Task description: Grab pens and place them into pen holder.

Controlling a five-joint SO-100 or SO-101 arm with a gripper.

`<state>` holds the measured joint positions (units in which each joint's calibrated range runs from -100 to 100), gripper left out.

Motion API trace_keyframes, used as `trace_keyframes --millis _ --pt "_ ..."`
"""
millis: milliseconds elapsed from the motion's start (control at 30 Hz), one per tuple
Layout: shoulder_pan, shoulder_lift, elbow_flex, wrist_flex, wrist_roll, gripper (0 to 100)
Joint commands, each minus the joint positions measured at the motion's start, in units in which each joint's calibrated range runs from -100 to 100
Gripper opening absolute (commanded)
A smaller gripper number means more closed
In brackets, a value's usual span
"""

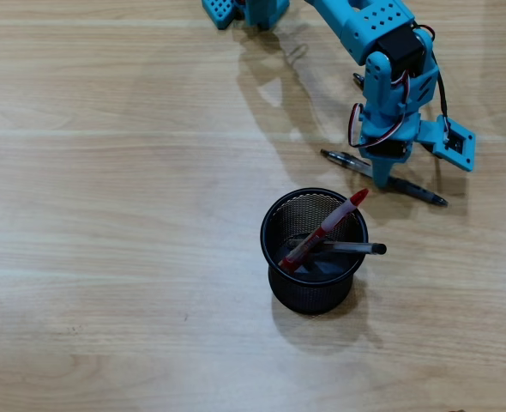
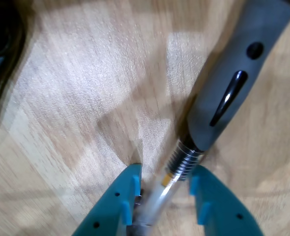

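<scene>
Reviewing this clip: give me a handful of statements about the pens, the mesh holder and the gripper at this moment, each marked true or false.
1. The red pen is in the pen holder, its tip sticking out over the rim. True.
2. The pen holder is lying on its side. False: it stands upright on the table in the overhead view.
3. The gripper has its fingers on either side of a grey-and-white pen in the wrist view. True.
4. All the pens are already in the holder. False: besides the red one and a clear pen with a black cap in the holder, a pen lies on the table under the arm.
5. The gripper hovers directly above the holder. False: it is down at the table beyond the holder.
</scene>
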<state>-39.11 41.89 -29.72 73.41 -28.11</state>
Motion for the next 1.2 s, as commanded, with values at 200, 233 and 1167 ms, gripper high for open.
trace_keyframes --millis 200,233,1167 --pt "0.02 -0.99 -1.86 0.34 -0.26 3" --pt "0.02 -0.99 -1.86 0.34 -0.26 3" --pt "11.36 -33.1 -16.7 6.36 -4.56 2"
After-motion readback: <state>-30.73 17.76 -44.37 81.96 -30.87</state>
